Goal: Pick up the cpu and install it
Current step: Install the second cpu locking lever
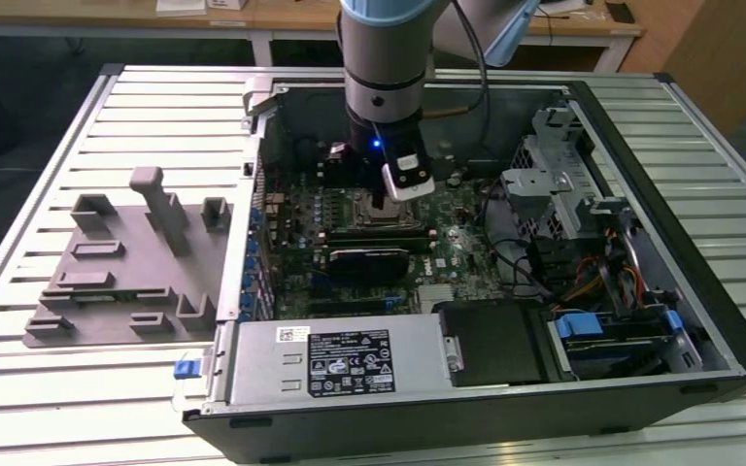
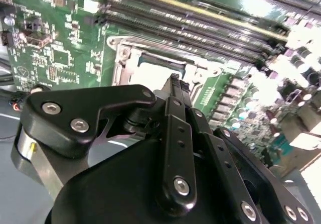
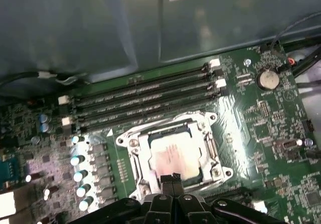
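The cpu (image 3: pixel 174 153) lies flat inside the metal-framed socket (image 3: pixel 134 142) on the green motherboard; its pale shiny top also shows in the second wrist view (image 2: pixel 150 76). My gripper (image 3: pixel 172 177) hangs just over the cpu's near edge, its two black fingers pressed together with nothing between them. In the second wrist view the fingertips (image 2: pixel 175 81) point down at the socket. In the exterior view the arm stands upright inside the open computer case, with the gripper (image 1: pixel 373 197) over the socket (image 1: pixel 376 210). Whether the tips touch the cpu I cannot tell.
Memory slots (image 3: pixel 145 99) run beside the socket, and a row of capacitors (image 3: pixel 80 179) flanks it. The case wall (image 1: pixel 264 146), drive cages (image 1: pixel 548 184), cables (image 1: pixel 606 282) and the power supply (image 1: pixel 334 359) surround the board. A grey fixture block (image 1: pixel 127 262) sits on the table at the exterior view's left.
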`<move>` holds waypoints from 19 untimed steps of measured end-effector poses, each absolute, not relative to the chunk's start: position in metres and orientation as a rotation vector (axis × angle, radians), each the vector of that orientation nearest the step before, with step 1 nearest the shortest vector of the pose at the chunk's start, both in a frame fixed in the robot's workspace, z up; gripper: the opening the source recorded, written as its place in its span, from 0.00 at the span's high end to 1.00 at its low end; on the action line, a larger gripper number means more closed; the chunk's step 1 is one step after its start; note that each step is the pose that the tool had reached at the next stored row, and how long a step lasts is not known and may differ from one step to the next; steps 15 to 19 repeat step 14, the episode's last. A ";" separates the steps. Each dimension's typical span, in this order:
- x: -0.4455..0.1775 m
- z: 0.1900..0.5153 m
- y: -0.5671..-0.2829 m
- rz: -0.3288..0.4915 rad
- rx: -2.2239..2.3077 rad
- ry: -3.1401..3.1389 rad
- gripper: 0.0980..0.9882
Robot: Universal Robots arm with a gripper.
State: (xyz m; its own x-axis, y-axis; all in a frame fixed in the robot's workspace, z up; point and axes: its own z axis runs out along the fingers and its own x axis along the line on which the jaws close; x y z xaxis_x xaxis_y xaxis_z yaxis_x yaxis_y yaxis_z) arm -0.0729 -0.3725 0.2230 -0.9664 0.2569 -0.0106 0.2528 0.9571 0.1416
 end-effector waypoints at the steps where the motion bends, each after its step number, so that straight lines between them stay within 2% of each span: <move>1: -0.072 0.223 -0.370 0.211 0.401 3.079 0.99; 7: -0.064 0.222 -0.359 0.175 0.400 3.079 0.99; 19: -0.063 0.222 -0.359 0.174 0.400 3.079 0.99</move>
